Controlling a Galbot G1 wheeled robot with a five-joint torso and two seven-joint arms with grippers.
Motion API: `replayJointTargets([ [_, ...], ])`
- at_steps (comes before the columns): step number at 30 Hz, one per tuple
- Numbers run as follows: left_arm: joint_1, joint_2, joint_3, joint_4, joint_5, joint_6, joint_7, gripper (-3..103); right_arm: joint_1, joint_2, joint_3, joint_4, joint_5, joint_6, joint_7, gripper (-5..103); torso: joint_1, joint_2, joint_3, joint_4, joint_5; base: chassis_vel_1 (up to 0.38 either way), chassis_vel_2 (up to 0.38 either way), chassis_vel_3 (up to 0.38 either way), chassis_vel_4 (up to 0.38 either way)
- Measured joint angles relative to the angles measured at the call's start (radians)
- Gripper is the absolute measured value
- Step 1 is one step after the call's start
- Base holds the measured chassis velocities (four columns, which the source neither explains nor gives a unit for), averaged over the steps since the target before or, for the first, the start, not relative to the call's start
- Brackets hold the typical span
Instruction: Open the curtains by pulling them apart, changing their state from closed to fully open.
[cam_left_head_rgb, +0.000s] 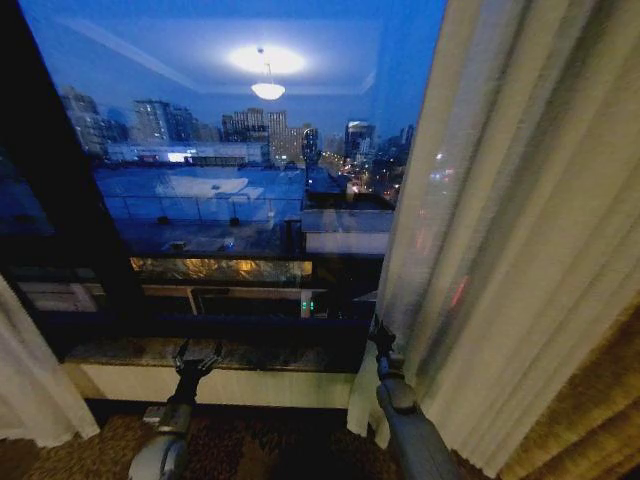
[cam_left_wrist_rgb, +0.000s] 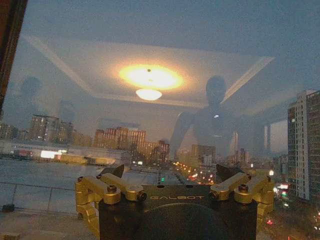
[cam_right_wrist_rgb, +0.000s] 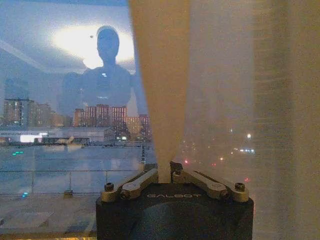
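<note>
The curtains stand apart over a dark window. The right sheer panel (cam_left_head_rgb: 500, 220) hangs at the right of the head view, and the left panel (cam_left_head_rgb: 30, 380) shows at the lower left edge. My right gripper (cam_left_head_rgb: 380, 335) is at the right panel's inner edge, low down. In the right wrist view this gripper (cam_right_wrist_rgb: 164, 172) is shut on a pinched fold of the sheer curtain (cam_right_wrist_rgb: 160, 75). My left gripper (cam_left_head_rgb: 197, 352) hovers before the window sill, open and holding nothing; the left wrist view shows it (cam_left_wrist_rgb: 170, 172) with fingers spread, facing the glass.
The window glass (cam_left_head_rgb: 230, 180) shows a night city and a reflected ceiling lamp. A stone sill (cam_left_head_rgb: 260, 355) runs below it, close ahead of both grippers. A thick golden-brown drape (cam_left_head_rgb: 600, 400) hangs at the far right. Patterned carpet (cam_left_head_rgb: 270, 440) lies below.
</note>
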Motion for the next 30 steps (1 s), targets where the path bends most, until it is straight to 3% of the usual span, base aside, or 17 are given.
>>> replayJointTargets([
  [17,0.000,0.000,0.000,0.000,0.000,0.000,0.000,100,0.000,-0.017,0.013,0.003,0.066,0.031,0.015,0,0.000,0.000,0.000,-0.0001,0.0000,-0.293,-0.288,0.289,0.277],
  [30,0.000,0.000,0.001,0.000,0.000,0.000,0.001,100,-0.006,-0.017,0.015,0.020,0.004,0.058,0.005,0,0.000,0.000,0.000,-0.0006,0.0006,-0.272,-0.272,0.292,0.272],
])
